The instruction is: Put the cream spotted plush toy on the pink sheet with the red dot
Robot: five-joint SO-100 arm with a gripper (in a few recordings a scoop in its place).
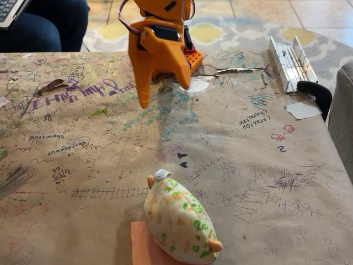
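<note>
Plush toy on pink sheet | claw raised, apart, pointing down

- The cream spotted plush toy covers most of the pink sheet with the red dot; the dot is hidden.
- The sheet's lower part is cut off below the toy.
- Above the gripper, the arm leaves the frame.

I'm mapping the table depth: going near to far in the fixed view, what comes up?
pink sheet → cream spotted plush toy → small black marks → orange claw → metal channel
</note>
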